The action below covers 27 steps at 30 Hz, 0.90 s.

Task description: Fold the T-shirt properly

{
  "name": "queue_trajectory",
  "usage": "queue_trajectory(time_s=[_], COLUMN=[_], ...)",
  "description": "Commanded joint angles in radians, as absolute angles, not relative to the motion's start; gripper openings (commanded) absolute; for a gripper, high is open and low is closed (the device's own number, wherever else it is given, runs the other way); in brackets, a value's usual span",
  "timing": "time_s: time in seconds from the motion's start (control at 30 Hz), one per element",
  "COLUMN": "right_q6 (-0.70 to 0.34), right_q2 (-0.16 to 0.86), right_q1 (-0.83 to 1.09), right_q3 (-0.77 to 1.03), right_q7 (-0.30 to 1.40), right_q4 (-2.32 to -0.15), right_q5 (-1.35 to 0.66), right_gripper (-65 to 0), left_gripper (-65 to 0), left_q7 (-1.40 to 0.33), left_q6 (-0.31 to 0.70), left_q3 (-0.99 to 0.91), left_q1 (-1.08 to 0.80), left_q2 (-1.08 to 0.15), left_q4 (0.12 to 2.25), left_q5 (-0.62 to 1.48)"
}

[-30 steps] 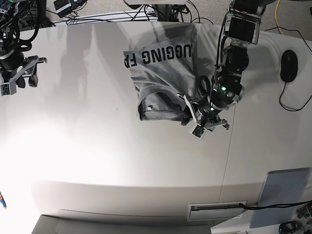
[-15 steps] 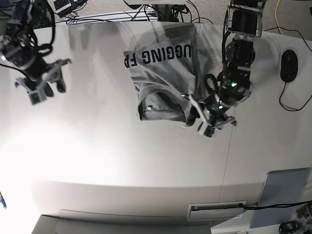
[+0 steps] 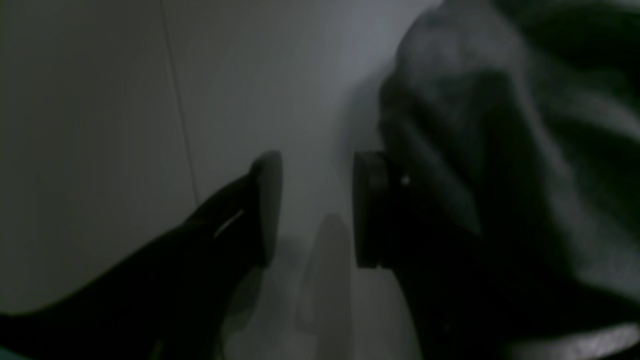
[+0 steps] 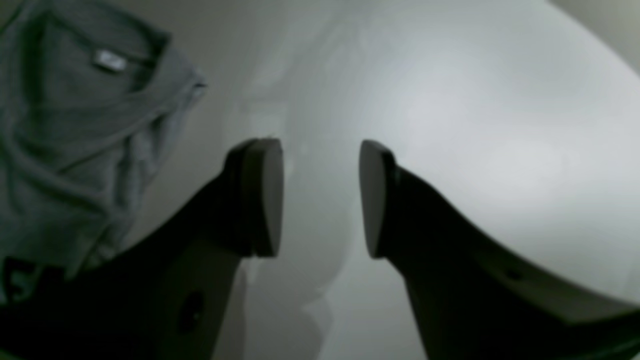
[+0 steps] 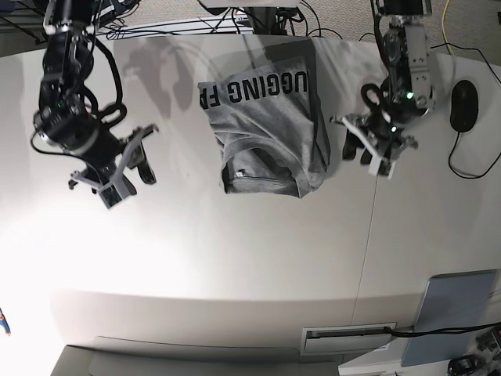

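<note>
The heather-grey T-shirt (image 5: 266, 129) lies crumpled and partly folded at the table's back middle, with black lettering along its far edge. In the right wrist view the T-shirt (image 4: 75, 125) shows at the left with its neck label up. In the left wrist view the T-shirt (image 3: 475, 125) bulges just right of the fingers. My left gripper (image 5: 366, 159) hovers open beside the shirt's right edge; the left gripper (image 3: 315, 210) has nothing between its fingers. My right gripper (image 5: 129, 184) is open over bare table left of the shirt; the right gripper (image 4: 320, 197) is empty.
A black mouse (image 5: 463, 106) with its cable lies at the right edge. A grey flat device (image 5: 454, 313) sits at the front right. A table seam (image 5: 366, 251) runs front to back. Cables (image 5: 156, 27) lie behind the table.
My left gripper has drawn away from the shirt's front right corner, back and to the right. My right arm has swung in from the far left toward the shirt.
</note>
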State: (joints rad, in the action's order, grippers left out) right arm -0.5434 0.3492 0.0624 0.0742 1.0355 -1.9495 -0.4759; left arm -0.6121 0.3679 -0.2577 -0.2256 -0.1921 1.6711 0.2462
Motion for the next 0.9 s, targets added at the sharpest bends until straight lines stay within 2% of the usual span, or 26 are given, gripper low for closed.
queue_trajectory(time_s=[0.0,0.3,0.6,0.87], right_q6=[-0.542,-0.558,-0.568,-0.569], right_q2=[0.363,0.363,0.357,0.357], right_q1=[0.023,-0.187,-0.347,-0.408], right_q3=[0.067,-0.069,-0.223,-0.250], right_q7=[1.012,1.018,1.044,1.064], right_q4=[-1.938,-1.706,-1.509,-1.412], right_q5=[-0.485,-0.497,-0.511,-0.640], right_gripper=[-39.9,-39.9,-39.9,-39.9], left_gripper=[-40.3,-40.3,-40.3,-40.3], left_q7=[-0.590,-0.582,-0.530,-0.531], left_q6=[0.368,0.368,0.361,0.360], left_q3=[-0.278,-0.389,-0.398,-0.398], left_q1=[-0.231,-0.355,-0.471,-0.518], left_q2=[-0.200,-0.200,-0.199,-0.199], left_q4=[1.691,1.691,1.691,1.691], left_q5=[0.272,0.319,0.319,0.318])
